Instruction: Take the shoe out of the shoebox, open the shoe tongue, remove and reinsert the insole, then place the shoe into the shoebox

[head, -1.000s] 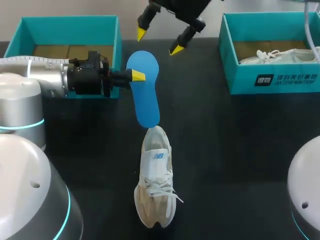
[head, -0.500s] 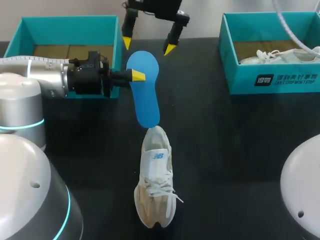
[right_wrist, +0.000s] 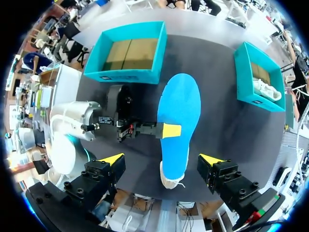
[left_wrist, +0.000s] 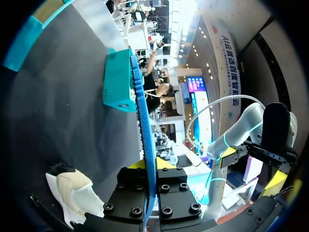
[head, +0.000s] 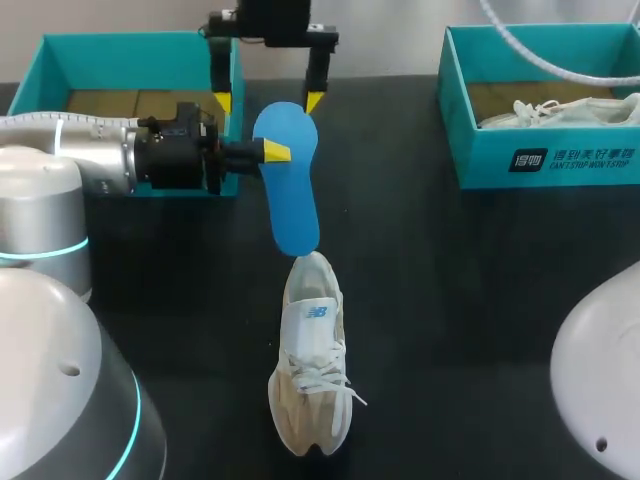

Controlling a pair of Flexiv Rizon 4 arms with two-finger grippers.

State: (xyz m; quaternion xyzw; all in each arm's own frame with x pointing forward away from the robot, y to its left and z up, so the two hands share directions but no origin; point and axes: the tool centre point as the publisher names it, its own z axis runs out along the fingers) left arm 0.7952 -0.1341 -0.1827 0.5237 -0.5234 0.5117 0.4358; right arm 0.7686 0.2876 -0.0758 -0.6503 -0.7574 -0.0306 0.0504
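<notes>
The blue insole (head: pixel 285 185) is held above the desk's (head: pixel 450 280) middle, narrow end at the white shoe's (head: pixel 310 370) heel; left gripper (head: pixel 270 150) pinches one long edge. Over the wide end hovers the right gripper (head: pixel 267 101), jaws spread wide. Risk: that single-edge pinch could let the insole swing or slip if bumped.

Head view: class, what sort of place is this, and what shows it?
Probably a robot test bench: a black table, teal shoeboxes, and the left hand gripping a blue insole.
</notes>
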